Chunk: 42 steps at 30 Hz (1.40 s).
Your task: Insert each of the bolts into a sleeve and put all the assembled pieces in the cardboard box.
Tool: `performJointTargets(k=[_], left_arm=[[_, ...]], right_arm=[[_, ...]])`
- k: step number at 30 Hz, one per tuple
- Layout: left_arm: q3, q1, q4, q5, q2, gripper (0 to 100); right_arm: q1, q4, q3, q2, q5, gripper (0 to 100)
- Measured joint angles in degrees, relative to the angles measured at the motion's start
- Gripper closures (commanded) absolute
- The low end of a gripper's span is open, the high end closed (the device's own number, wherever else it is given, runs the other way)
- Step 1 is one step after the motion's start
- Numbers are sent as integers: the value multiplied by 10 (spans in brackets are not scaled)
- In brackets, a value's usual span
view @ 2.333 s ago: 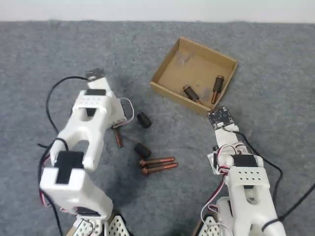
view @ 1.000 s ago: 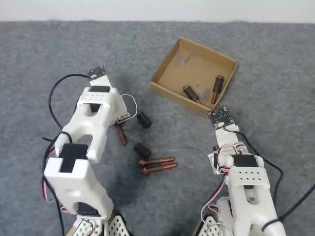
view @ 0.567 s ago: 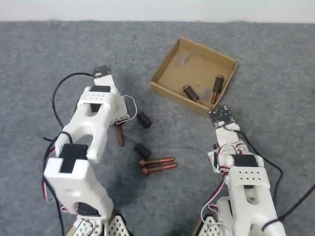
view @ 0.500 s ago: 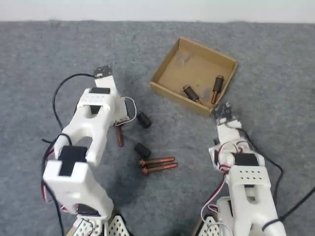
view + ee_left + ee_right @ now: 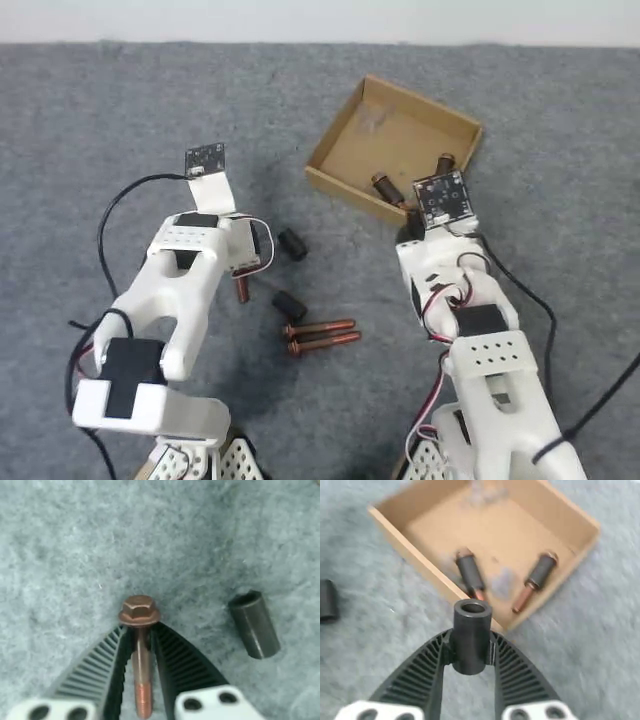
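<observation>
My left gripper [image 5: 139, 626] is shut on a copper bolt [image 5: 136, 611]; its hex head sticks out past the fingertips, low over the carpet. In the high view this gripper [image 5: 243, 272] stands left of two loose black sleeves [image 5: 291, 243] [image 5: 289, 304]. One sleeve [image 5: 253, 625] lies close beside the held bolt. My right gripper [image 5: 471, 639] is shut on a black sleeve [image 5: 471, 625], held upright just before the front wall of the cardboard box [image 5: 415, 557]. Two assembled pieces [image 5: 469, 574] [image 5: 536, 580] lie in the box [image 5: 340, 185].
Two loose copper bolts [image 5: 318, 327] [image 5: 323, 343] lie side by side on the grey carpet between the arms. The right arm [image 5: 440, 260] stands close against the box's near corner. A black cable [image 5: 110, 200] loops left of the left arm.
The right arm has swung left and forward to the box's front wall with the sleeve in its gripper. The left arm has shifted slightly, still holding the bolt.
</observation>
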Motion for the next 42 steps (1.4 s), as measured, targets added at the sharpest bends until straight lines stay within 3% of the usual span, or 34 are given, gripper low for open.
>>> performJointTargets(k=[7, 15, 32, 34, 42], left_arm=[[0, 0, 0, 0, 0, 991], [0, 0, 0, 0, 0, 991], [0, 0, 0, 0, -2, 990], [0, 0, 0, 0, -2, 990], [0, 0, 0, 0, -2, 990]], right_arm=[[-84, -116, 32, 5, -18, 991], [-132, -476, 75, 180, -113, 991], [-135, -1066, 2, 665, -118, 991], [-150, -1132, 12, 704, -86, 991], [-210, -1202, 126, 726, -36, 991]])
